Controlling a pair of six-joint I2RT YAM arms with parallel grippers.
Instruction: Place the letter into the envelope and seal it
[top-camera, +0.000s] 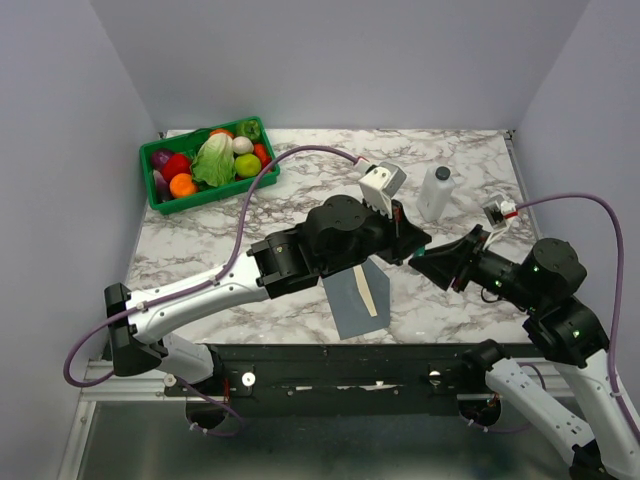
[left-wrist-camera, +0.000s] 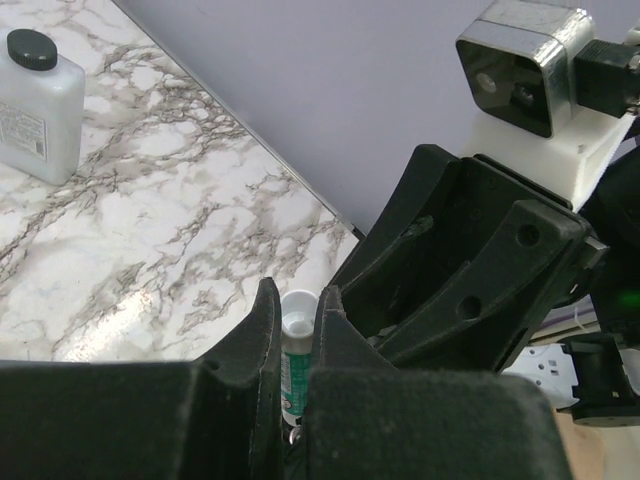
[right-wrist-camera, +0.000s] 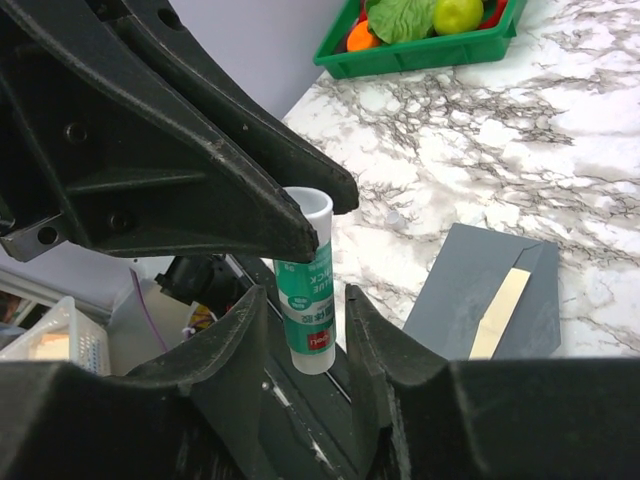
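The grey envelope (top-camera: 348, 305) lies flat at the table's near edge, under the left arm. A cream-tan strip of the letter (top-camera: 372, 291) shows along its right side. Both also show in the right wrist view, the envelope (right-wrist-camera: 462, 290) and the letter strip (right-wrist-camera: 500, 312). My left gripper (top-camera: 405, 243) is shut on a green-and-white glue stick (left-wrist-camera: 293, 370), held in the air right of the envelope. My right gripper (top-camera: 426, 262) faces it. Its fingers (right-wrist-camera: 250, 335) stand open on either side of the stick's free end (right-wrist-camera: 308, 290), with gaps on both sides.
A green bin (top-camera: 212, 199) of toy vegetables stands at the back left. A white bottle with a dark cap (top-camera: 435, 192) stands at the back right, also in the left wrist view (left-wrist-camera: 35, 95). The black table edge rail runs just below the envelope.
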